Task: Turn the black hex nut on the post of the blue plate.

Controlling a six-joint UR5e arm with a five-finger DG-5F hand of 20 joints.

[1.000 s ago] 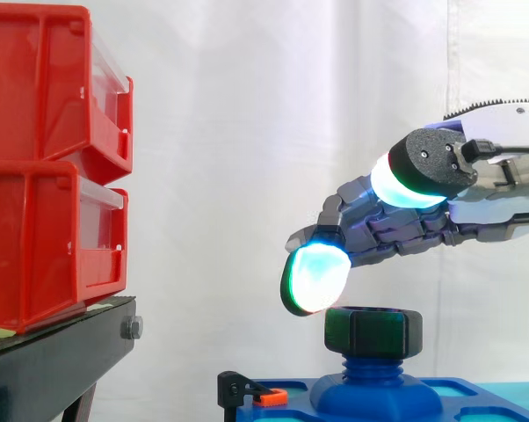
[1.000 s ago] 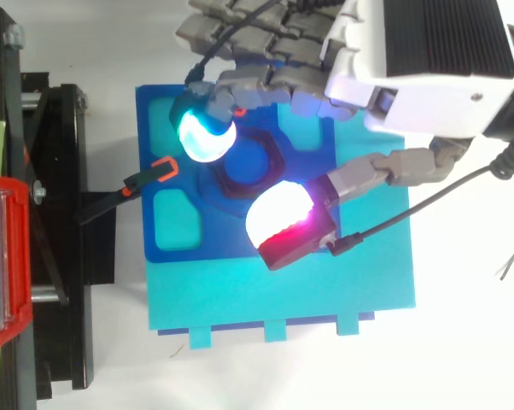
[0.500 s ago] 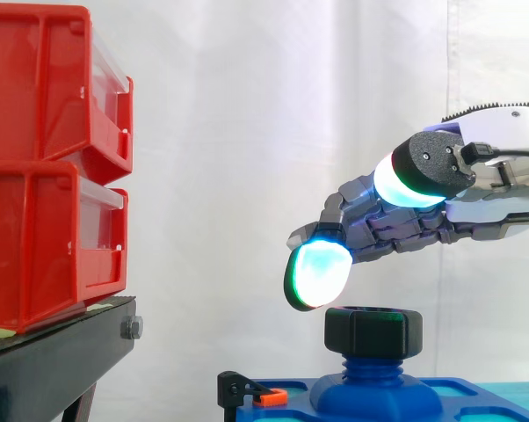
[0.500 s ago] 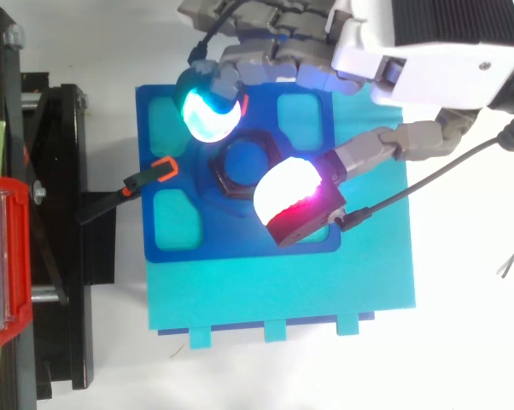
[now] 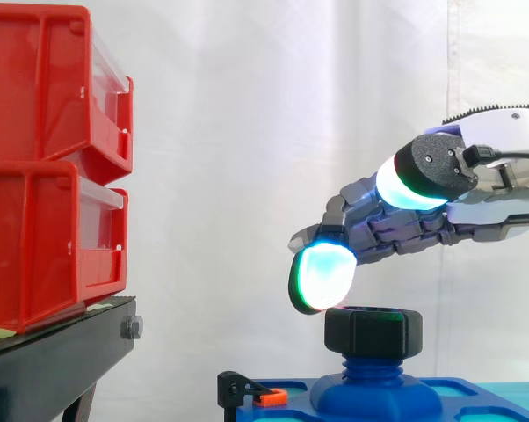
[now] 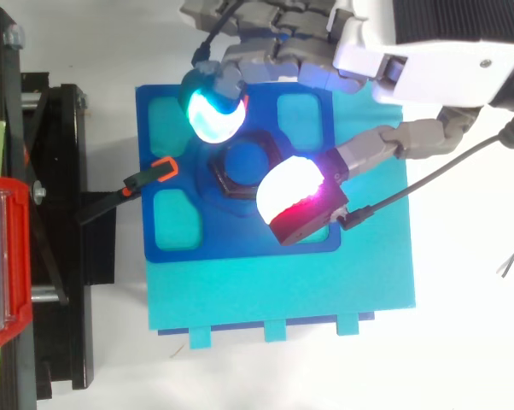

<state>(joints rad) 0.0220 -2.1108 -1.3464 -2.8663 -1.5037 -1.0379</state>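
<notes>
the black hex nut point(image 5: 373, 331) is seated on the threaded post point(image 5: 370, 367) at the middle of the blue plate point(image 6: 240, 243). the hand point(image 5: 405, 230) is held spread above the nut, with nothing gripped. a cyan fingertip point(image 5: 322, 277) is seen just over one edge of the nut, and the thumb pad point(image 6: 291, 190) higher over the opposite side.

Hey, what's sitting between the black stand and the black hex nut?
A black clamp with an orange tip, reaching onto the edge of the blue plate, as the top view shows.
</notes>
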